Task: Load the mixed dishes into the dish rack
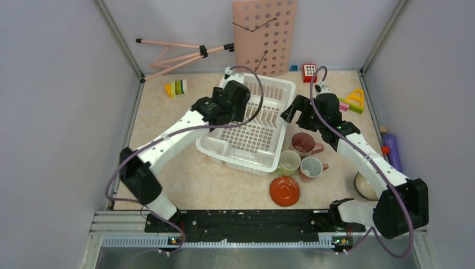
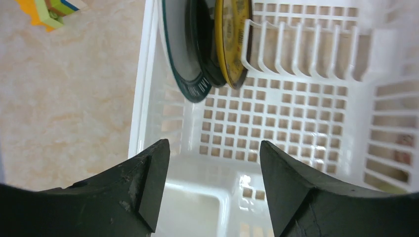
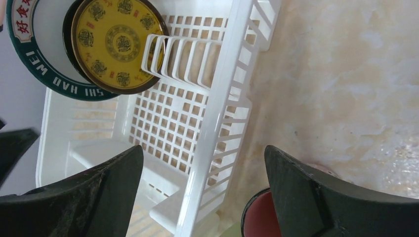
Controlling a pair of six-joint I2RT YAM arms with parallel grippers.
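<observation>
The white dish rack (image 1: 252, 131) sits mid-table. Three plates stand upright in its tines: a green-rimmed plate (image 2: 180, 54), a black plate (image 2: 205, 44) and a yellow plate (image 2: 232, 39). My left gripper (image 2: 215, 148) hovers open and empty over the rack's slotted floor (image 2: 296, 113). My right gripper (image 3: 203, 153) is open above the rack's right wall (image 3: 225, 98), holding nothing, with the yellow plate (image 3: 116, 44) ahead of it. Right of the rack stand a maroon mug (image 1: 304, 143), a pale-green mug (image 1: 289, 162) and a pink mug (image 1: 311, 167). An orange saucer (image 1: 284, 190) lies in front, and a bowl (image 1: 365, 186) lies beside the right arm.
A pink perforated board (image 1: 264, 33) and a folded tripod (image 1: 179, 53) lean at the back. Toy blocks lie at the back left (image 1: 176, 88) and back right (image 1: 354, 101), with a red toy (image 1: 309, 71) nearby. A purple object (image 1: 392, 148) rests by the right wall.
</observation>
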